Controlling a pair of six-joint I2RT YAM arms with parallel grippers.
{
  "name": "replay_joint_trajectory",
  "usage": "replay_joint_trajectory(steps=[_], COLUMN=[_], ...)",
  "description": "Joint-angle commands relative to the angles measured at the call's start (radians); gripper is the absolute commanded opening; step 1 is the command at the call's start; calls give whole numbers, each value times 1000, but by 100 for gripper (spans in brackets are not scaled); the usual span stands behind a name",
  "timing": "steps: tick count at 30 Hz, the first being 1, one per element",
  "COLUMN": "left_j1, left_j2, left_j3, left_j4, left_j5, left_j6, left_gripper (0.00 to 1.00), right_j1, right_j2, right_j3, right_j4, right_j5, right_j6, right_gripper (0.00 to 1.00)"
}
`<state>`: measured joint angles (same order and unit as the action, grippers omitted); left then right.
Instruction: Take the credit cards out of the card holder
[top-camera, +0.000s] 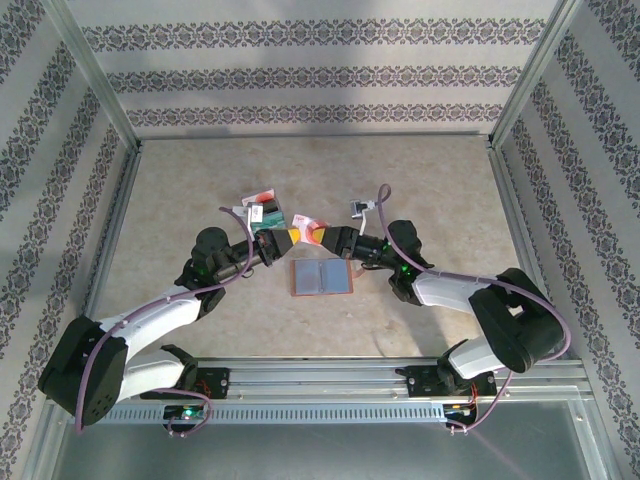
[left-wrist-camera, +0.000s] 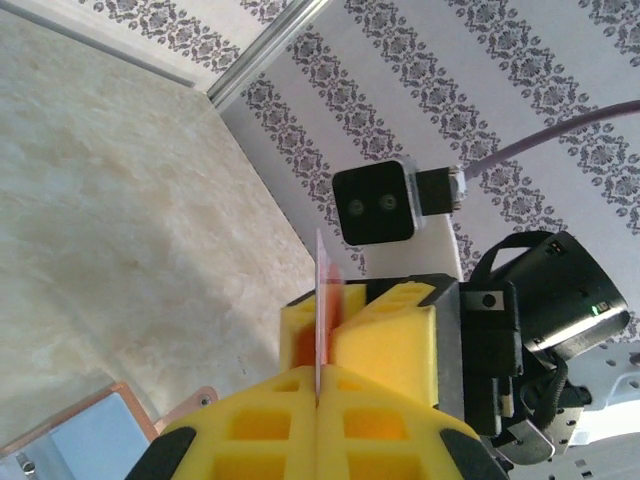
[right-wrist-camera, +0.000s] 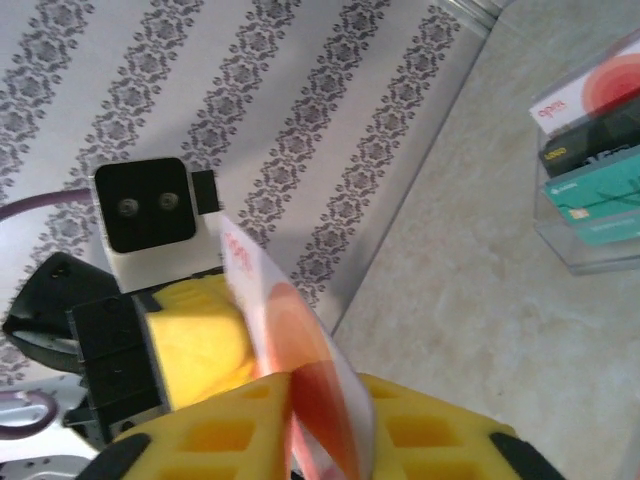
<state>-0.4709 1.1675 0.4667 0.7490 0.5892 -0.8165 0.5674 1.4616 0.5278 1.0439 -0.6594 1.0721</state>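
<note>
Now, left pincer (top-camera: 288, 238): you are seeing it pinching one edge of a red credit card (top-camera: 312, 228), mid-frame.
right pincer (top-camera: 323, 236): it is closing on the same card's opposite edge.
card holder (top-camera: 322, 278): it is lying open on the desk (top-camera: 200, 180), just below both pincers.

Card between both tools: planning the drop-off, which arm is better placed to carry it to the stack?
Left, likely: the left tool grips the card and sits beside the stack; the right tool is farther off.
</note>
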Motion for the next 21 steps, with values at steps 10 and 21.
replay_joint_trajectory(steps=[10, 21], left_j1=[30, 43], left_j2=[-89, -116], left_j3=[146, 502], left_j4=[-355, -1090], left_j5=[58, 41], left_j6=[177, 600], left_gripper=[49, 91], right_j1=[-11, -9], right_j2=[-36, -132], right_j3=[38, 95], right_j4=[-18, -356], right_j5=[-81, -208], right_j6=[-42, -237], right_gripper=[2, 2])
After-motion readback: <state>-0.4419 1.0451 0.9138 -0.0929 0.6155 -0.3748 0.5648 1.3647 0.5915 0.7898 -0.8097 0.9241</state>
